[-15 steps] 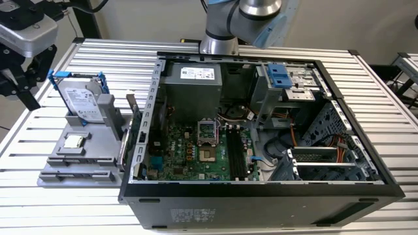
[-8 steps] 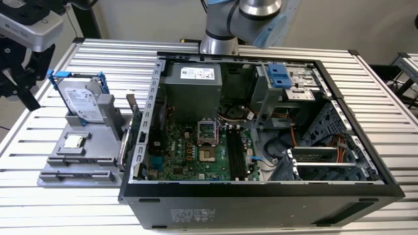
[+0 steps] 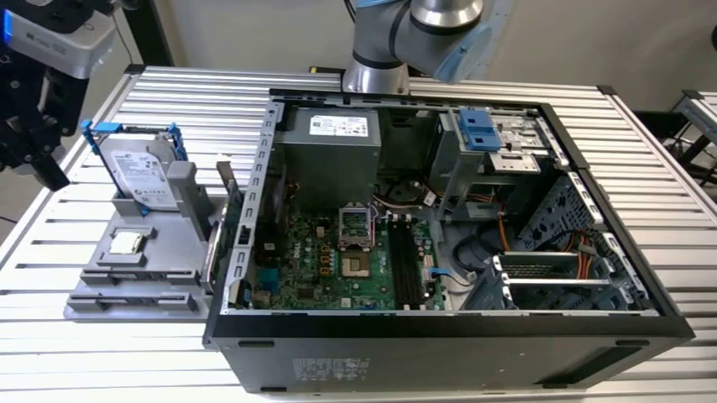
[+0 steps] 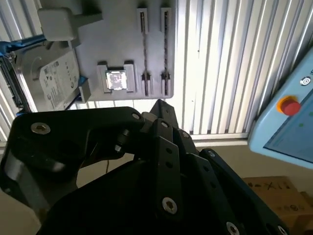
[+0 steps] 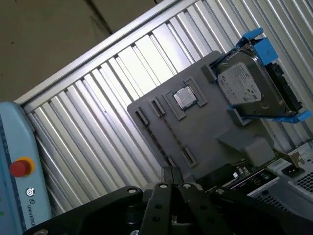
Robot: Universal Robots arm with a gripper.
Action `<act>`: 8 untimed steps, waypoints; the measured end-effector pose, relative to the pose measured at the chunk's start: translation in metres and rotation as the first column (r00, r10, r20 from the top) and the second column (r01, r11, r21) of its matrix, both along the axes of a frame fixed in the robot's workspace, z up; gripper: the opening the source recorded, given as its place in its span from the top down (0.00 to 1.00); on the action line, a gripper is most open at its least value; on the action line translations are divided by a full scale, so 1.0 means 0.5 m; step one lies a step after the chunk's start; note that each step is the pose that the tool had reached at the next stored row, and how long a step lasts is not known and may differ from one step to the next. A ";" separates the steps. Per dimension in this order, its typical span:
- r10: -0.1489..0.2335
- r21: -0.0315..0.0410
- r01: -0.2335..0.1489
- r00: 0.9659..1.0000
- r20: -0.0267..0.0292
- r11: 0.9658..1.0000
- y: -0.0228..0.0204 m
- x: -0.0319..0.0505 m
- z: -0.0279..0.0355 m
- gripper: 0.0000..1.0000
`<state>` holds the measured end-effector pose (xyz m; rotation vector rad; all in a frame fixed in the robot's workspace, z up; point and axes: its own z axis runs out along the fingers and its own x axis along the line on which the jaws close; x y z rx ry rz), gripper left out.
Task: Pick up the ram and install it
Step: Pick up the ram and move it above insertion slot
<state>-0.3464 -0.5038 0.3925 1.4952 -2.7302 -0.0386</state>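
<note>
The gripper (image 5: 172, 171) hangs near the grey tray (image 5: 205, 132), its fingers pressed together and nothing visible between them. Where the ram lies I cannot tell. The motherboard's black slots (image 3: 405, 264) look empty.

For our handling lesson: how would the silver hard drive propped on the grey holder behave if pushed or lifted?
The hard drive stands tilted on edge in the grey holder, so a push would probably tip it. Its metal casing looks rigid, likely heavy for its size. The blue frame looks thin and may flex.
</note>
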 end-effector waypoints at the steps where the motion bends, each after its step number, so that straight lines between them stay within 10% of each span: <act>1: 0.018 0.000 -0.018 1.000 0.000 1.000 0.0000 0.000 0.000 1.00; 8: 0.125 0.000 -0.125 0.992 0.000 0.992 0.0000 0.000 0.000 1.00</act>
